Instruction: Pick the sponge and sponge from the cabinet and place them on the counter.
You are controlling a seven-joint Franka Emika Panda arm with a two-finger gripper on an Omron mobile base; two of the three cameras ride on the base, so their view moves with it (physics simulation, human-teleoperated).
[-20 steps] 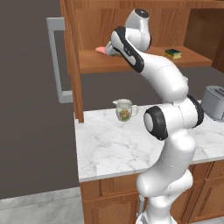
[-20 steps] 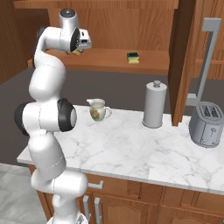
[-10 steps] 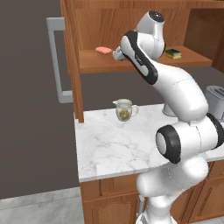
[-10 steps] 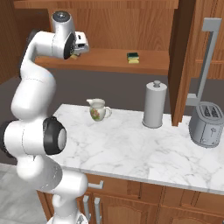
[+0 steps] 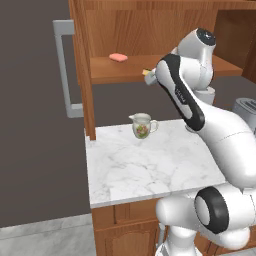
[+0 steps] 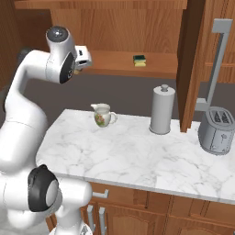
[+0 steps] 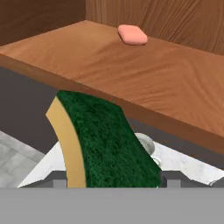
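With pincer (image 7: pixel 111 186) clamped on sponge (image 7: pixel 98 140), lower clear of shelf (image 7: pixel 144 78) edge and jug (image 5: pixel 142 125) onto bare bench (image 5: pixel 150 170).

Arm raised high, elbow bent, forearm angled back toward cabinet shelf (image 6: pixel 137 69). Gripper (image 7: pixel 111 179) just outside shelf front edge, fingers clamped on sponge (image 7: pixel 105 140), held clear of shelf.

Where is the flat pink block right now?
The flat pink block lies on the reddish-brown wooden cabinet shelf, toward its left end in the left base view; in the hand view it sits beyond the held green-topped yellow sponge.
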